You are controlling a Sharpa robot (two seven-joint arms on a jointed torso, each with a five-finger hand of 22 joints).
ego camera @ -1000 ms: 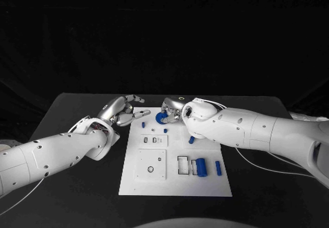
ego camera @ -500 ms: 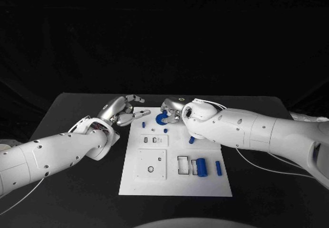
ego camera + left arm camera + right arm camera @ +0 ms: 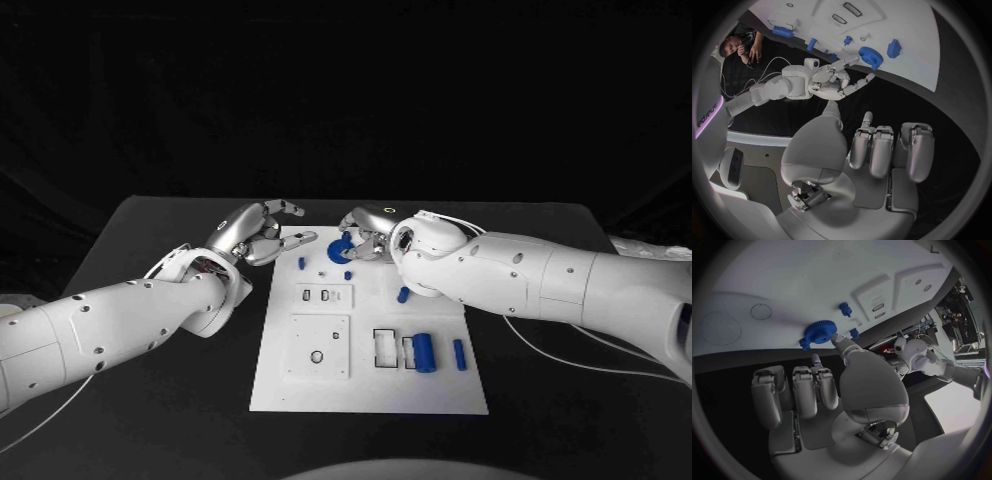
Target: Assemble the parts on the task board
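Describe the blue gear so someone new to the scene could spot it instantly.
Start at the white task board in the middle of the black table and go to its far end, by the right hand. The blue gear sits at that hand's fingertips. It is round and toothed; the neighbouring blue parts are small pegs and bars.

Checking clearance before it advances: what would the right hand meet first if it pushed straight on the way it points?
Probably the blue gear: the right hand has a fingertip at its rim already, with the task board beyond.

A lab: black-draped backdrop, black table, white task board.
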